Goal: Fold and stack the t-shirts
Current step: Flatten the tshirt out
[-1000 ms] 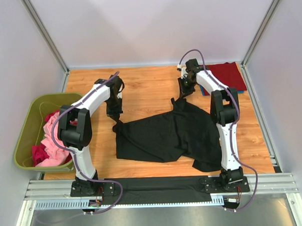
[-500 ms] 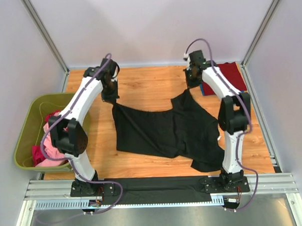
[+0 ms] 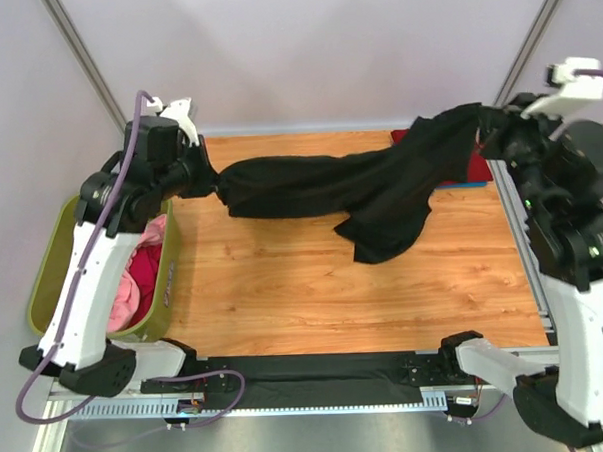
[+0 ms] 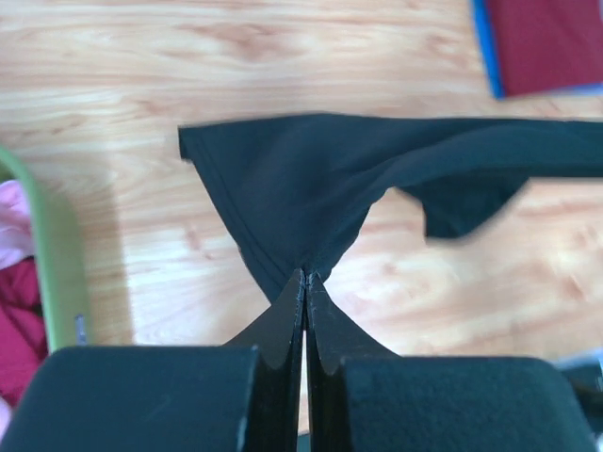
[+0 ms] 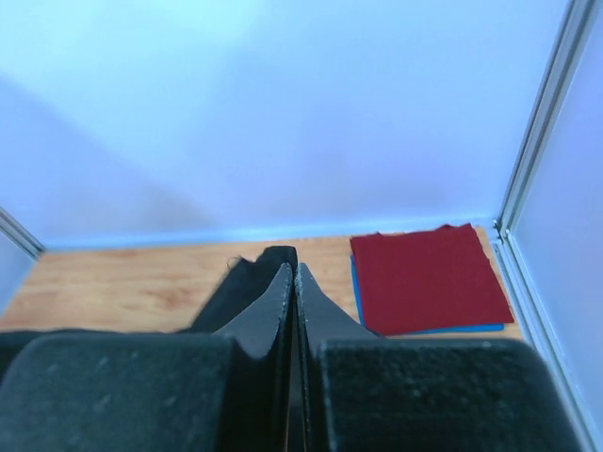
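The black t-shirt [image 3: 330, 185] hangs in the air, stretched between both grippers above the wooden table. My left gripper [image 3: 216, 184] is shut on its left edge; in the left wrist view [image 4: 305, 274] the cloth [image 4: 301, 179] fans out from the closed tips. My right gripper [image 3: 485, 121] is shut on its right end, raised high; in the right wrist view [image 5: 294, 268] black cloth [image 5: 247, 282] shows beside the closed fingers. A folded dark red shirt [image 5: 429, 278] lies on a blue one [image 5: 354, 282] at the back right corner.
An olive-green bin [image 3: 45, 267] at the left table edge holds pink and magenta shirts [image 3: 139, 278]. The wooden table [image 3: 315, 295] is bounded by white walls and metal posts. The red and blue stack also shows in the left wrist view [image 4: 546, 42].
Both arms have lifted and spread apart, raising the black shirt off the table. It now hangs stretched between them instead of lying flat.
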Tool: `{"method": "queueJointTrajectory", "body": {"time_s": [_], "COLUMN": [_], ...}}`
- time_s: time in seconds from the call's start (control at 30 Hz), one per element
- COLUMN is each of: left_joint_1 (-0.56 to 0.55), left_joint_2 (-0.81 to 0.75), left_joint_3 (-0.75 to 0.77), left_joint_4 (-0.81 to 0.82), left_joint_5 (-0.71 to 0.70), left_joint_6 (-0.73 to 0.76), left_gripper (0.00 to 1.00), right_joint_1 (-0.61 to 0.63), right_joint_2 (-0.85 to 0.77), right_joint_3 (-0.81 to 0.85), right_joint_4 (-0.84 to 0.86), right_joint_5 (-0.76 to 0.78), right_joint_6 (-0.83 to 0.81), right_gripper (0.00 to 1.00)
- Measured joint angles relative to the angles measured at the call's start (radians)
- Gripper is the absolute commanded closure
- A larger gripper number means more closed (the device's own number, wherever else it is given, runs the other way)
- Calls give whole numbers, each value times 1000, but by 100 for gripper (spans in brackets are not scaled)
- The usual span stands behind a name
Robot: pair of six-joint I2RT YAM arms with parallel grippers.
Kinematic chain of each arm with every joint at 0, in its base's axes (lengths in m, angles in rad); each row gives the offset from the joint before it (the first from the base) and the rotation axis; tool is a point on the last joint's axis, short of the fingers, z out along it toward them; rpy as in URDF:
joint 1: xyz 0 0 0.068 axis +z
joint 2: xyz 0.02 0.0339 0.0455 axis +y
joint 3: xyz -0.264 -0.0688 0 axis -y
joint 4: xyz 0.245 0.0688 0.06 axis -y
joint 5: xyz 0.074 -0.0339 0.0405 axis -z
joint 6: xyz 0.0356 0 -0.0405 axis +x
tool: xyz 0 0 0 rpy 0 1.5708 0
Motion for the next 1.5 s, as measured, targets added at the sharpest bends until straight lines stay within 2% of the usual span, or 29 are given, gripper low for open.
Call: {"method": "queueJointTrajectory", "body": {"time_s": [0.13, 0.27, 0.43, 0.6, 0.77, 1.0, 1.17, 1.37, 1.5], "left_joint_1": [-118, -122, -122, -122, -122, -153, -145, 11, 119], "left_joint_2": [-105, -237, -374, -381, -323, -166, -82, 87, 273], "left_joint_3": [32, 114, 186, 248, 249, 209, 0, -338, -399], "left_joint_4": [-44, -84, -77, -70, -72, -42, 131, 387, 501], "left_joint_5": [4, 21, 135, 234, 245, 58, -80, -9, 80], "left_joint_6": [-1, 1, 11, 45, 100, 174, 255, 274, 277], "left_gripper": [100, 100, 100, 100, 100, 100, 100, 100, 100], "right_joint_1": [0, 0, 0, 0, 0, 0, 0, -10, -27], "right_joint_2": [-119, -198, -284, -353, -338, -176, 40, 360, 523], "right_joint_3": [4, 52, 158, 235, 248, 49, -163, -270, -275], "right_joint_4": [-26, -91, -169, -171, -108, 127, 321, 449, 557], "right_joint_5": [1, -6, -32, -45, -38, 24, 31, -6, -54], "right_joint_6": [54, 88, 95, 92, 58, -74, -141, -181, -197], "right_gripper": [100, 100, 100, 100, 100, 100, 100, 100, 100]}}
